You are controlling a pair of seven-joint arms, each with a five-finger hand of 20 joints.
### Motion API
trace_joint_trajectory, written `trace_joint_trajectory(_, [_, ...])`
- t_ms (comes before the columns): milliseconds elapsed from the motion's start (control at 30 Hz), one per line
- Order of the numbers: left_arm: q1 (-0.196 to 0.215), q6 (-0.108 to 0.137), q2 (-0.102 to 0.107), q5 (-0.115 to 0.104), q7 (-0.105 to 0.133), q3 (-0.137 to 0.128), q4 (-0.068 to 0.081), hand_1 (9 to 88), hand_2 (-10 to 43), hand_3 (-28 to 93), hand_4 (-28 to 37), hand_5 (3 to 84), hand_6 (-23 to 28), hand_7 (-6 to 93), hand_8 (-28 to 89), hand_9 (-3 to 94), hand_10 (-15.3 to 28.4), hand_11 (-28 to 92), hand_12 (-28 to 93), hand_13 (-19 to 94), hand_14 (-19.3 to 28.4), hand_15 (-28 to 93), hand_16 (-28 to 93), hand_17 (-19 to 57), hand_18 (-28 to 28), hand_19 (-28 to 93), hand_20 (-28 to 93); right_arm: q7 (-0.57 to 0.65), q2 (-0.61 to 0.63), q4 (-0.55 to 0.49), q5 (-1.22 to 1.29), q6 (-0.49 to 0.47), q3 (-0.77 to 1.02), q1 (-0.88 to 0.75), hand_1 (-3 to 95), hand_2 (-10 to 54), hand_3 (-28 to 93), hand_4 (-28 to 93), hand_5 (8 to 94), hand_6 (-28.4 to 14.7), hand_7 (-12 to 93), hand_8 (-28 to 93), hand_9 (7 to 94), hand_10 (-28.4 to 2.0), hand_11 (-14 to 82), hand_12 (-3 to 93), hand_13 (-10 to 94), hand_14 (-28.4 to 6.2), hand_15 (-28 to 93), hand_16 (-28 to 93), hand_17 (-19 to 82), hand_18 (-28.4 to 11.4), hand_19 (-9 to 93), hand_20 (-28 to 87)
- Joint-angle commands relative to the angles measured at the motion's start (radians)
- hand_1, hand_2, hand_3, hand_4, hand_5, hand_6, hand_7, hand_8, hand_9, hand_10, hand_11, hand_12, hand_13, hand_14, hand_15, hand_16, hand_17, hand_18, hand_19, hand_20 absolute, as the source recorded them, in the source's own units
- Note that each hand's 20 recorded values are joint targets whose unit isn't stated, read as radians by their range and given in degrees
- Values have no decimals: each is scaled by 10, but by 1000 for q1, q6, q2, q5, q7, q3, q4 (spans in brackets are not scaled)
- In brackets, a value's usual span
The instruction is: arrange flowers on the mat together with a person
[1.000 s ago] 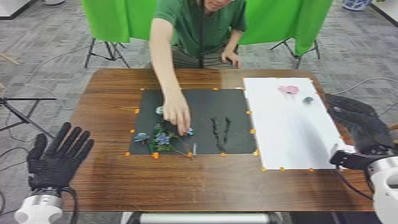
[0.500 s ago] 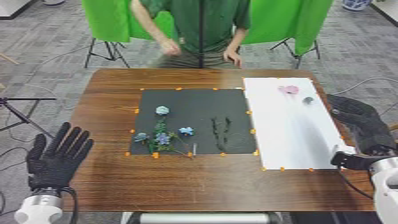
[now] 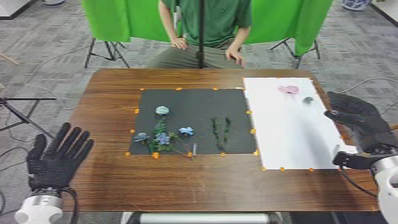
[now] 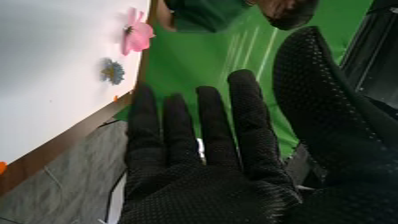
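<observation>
Right hand point(image 3: 357, 109): empty, fingers straight with slight gaps, thumb out, beside the white sheet point(image 3: 289, 132). Blue-grey flower point(image 3: 308, 100) is the nearer one there, pink flower point(image 3: 289, 89) just past it. Likely next: pick one. I'd come down from above, pinch lightly, spare the petals, lift clear, then release low over bare dark mat point(image 3: 200, 102), off the green sprigs point(image 3: 216, 132).

Flower point(image 3: 289, 89) glows pink, sheet point(image 3: 280, 125) white, mat point(image 3: 191, 102) charcoal; 2 sprigs point(image 3: 227, 131) dark green, blossom point(image 3: 186, 131) blue, table point(image 3: 107, 110) brown wood-grained, backdrop point(image 3: 111, 22) bright green; right hand point(image 3: 360, 112) black, pale-dotted.
</observation>
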Motion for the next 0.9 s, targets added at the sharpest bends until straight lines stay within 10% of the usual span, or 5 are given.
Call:
trace_joint_trajectory(33, [13, 12, -10, 4, -20, -13, 0, 243, 117, 698, -283, 438, 58, 92, -93, 402, 141, 149, 75, 289, 148, 279, -68, -28, 119, 254, 113, 132, -27, 227, 142, -129, -394, 601, 423, -95, 718, -283, 394, -26, 160, -124, 365, -108, 34, 118, 337, -123, 128, 89, 275, -185, 279, 265])
trace_joint_trajectory(300, [5, 8, -7, 6, -27, -9, 4, 242, 117, 699, -283, 438, 57, 92, -93, 403, 140, 151, 76, 290, 148, 279, -68, -28, 119, 254, 114, 56, -19, 225, 328, -211, -415, 636, 426, -95, 676, -242, 437, -38, 137, -103, 445, -126, 72, 148, 462, -117, 124, 142, 446, -106, 364, 310])
trace_joint_trajectory(567, [2, 6, -9, 4, -21, -1, 7, 243, 117, 698, -283, 438, 59, 90, -93, 402, 140, 150, 76, 289, 147, 278, -68, -27, 118, 253, 113, -89, 2, 242, 248, -157, -435, 645, 430, -95, 712, -262, 433, -18, 159, -119, 442, -108, 54, 144, 411, -85, 115, 145, 388, -76, 93, 339])
trace_joint_trajectory(800, [2, 6, -10, 2, -10, 2, 6, 244, 117, 698, -283, 438, 58, 91, -93, 402, 140, 150, 75, 289, 147, 277, -68, -28, 119, 254, 114, 91, 41, 306, -539, 195, -564, 751, 429, -95, 745, -282, 437, -7, 192, -141, 418, -99, 46, 120, 284, -55, 72, 70, 247, -34, -27, 227])
trace_joint_trajectory(900, [-5, 3, -10, 5, -13, 4, 9, 243, 116, 699, -283, 437, 58, 91, -93, 401, 140, 150, 76, 289, 146, 279, -67, -28, 119, 254, 114, 294, 61, 287, -854, 185, -557, 747, 441, -95, 738, -282, 413, 1, 201, -144, 390, -94, 42, 120, 263, -83, 80, 65, 245, -93, 25, 250])
